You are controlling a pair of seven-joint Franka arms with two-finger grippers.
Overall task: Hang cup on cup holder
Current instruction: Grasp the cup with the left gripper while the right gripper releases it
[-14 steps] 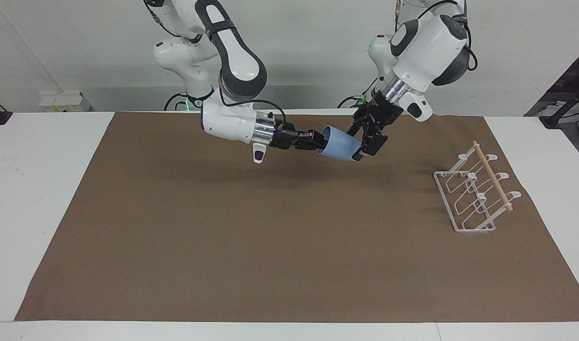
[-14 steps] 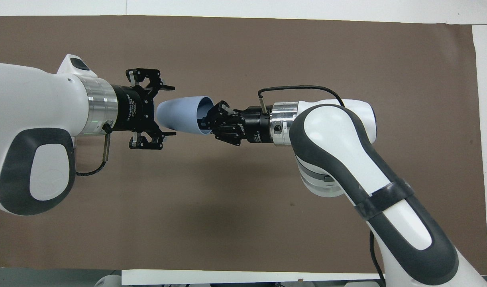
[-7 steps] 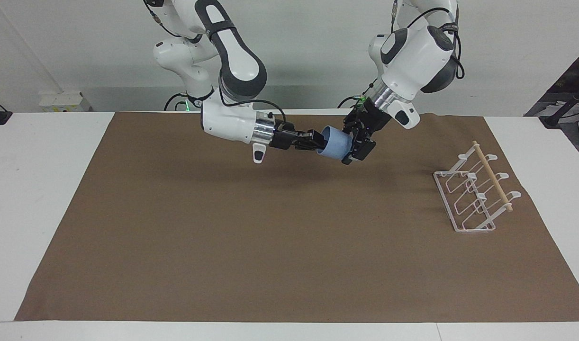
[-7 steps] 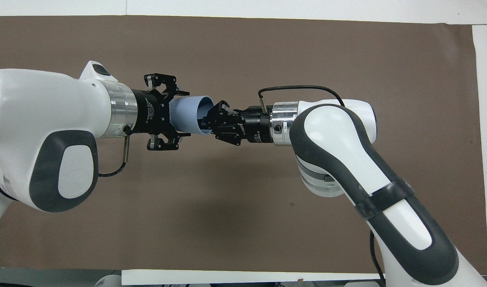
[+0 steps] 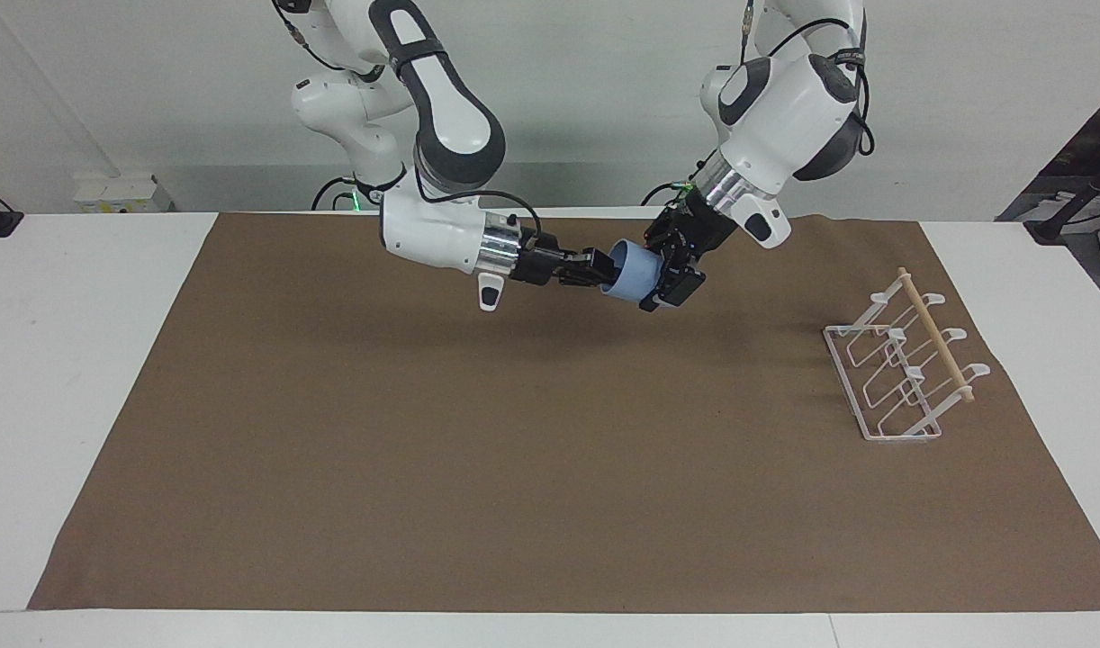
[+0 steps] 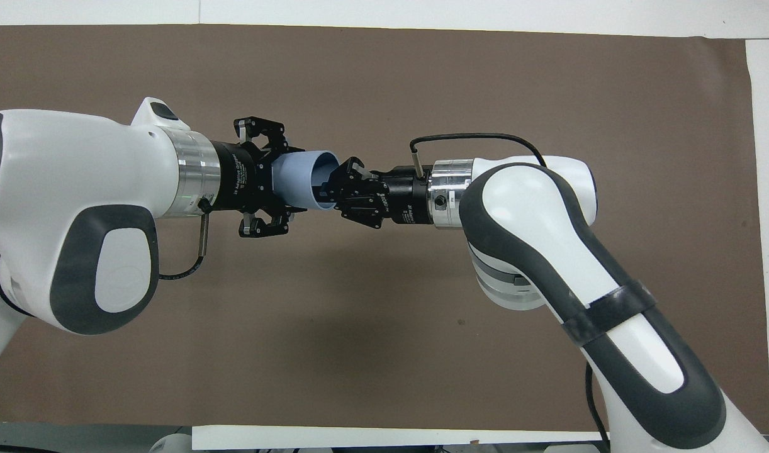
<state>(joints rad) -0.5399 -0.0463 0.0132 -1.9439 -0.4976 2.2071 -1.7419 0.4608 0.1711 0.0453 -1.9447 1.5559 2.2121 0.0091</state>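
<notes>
I see a brown paper sheet covering the white table, grey-white wall above. Lettering on the gripper bodies is unreadable. Small light-blue tapered plastic cup is airborne over the sheet: left gripper clamped round its base, right gripper pinching its rim. White wire cup holder sits toward the left arm's end.

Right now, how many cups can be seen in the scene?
1. The single light-blue cup is held in the air over the brown mat, between the left pincer and the right pincer. None hangs on the cup holder.
</notes>
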